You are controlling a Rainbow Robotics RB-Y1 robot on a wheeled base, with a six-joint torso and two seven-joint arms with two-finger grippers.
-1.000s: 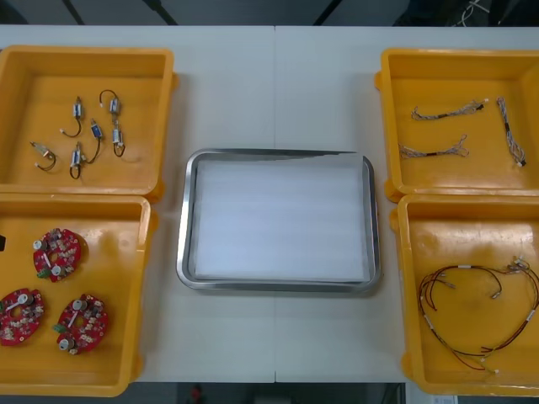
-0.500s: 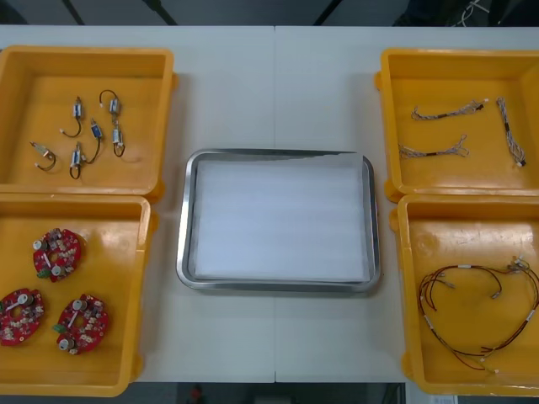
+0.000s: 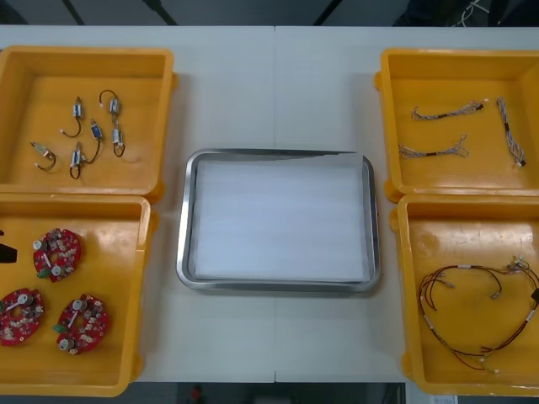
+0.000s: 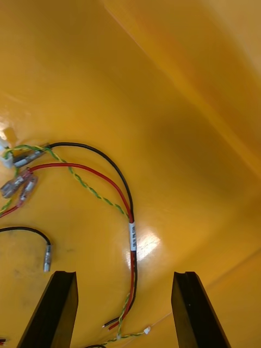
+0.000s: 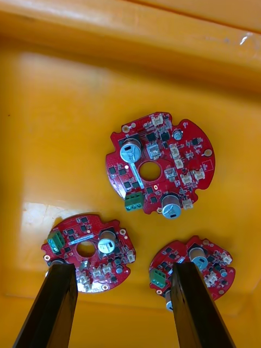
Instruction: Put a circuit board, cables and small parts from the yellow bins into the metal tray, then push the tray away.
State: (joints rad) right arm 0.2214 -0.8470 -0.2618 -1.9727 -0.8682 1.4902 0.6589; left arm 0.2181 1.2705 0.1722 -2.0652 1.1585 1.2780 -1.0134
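Note:
Three round red circuit boards [image 3: 56,254] lie in the near left yellow bin [image 3: 118,252]. My left gripper [image 5: 124,269] hangs open over them, one finger above each of the two nearer boards, with the largest-looking board [image 5: 160,166] beyond. Its tip shows at the table's left edge [image 3: 4,252]. My right gripper [image 4: 124,277] is open above the red and black cable [image 4: 132,239] in the near right bin [image 3: 472,244], touching nothing. A dark bit of the right gripper [image 3: 535,295] shows at the right edge. The metal tray [image 3: 183,227], white inside, holds nothing.
The far left bin [image 3: 34,76] holds several small metal parts [image 3: 94,130]. Three twisted cables [image 3: 446,110] lie in the far right bin [image 3: 421,76]. The red, black and yellow cable bundle [image 3: 476,311] loops across the near right bin's floor.
The left gripper's tip left the front view's left edge, then came back slightly lower. A bit of the right gripper has appeared at the right edge. Nothing in the bins moved.

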